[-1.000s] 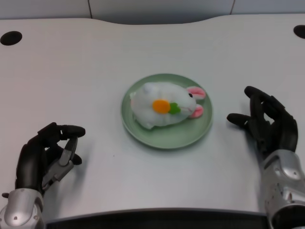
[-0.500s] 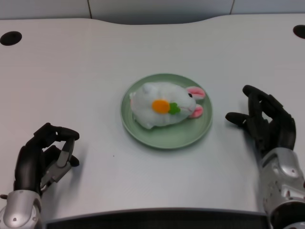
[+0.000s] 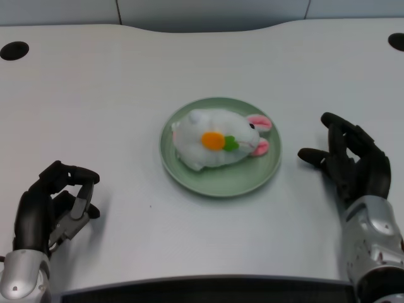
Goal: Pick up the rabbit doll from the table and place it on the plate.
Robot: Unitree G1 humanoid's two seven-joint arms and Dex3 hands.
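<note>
The white rabbit doll (image 3: 216, 139), with pink ears and an orange carrot on its belly, lies on its side on the green plate (image 3: 220, 180) at the table's middle. My left hand (image 3: 52, 207) sits low at the near left, well away from the plate, fingers curled inward and holding nothing. My right hand (image 3: 349, 161) rests at the right of the plate, apart from it.
Two dark round holes (image 3: 14, 50) (image 3: 397, 41) mark the table's far corners. The table's front edge (image 3: 202, 284) runs just below both forearms.
My left hand has moved slightly left, its fingers curling in more. The doll and plate have not moved.
</note>
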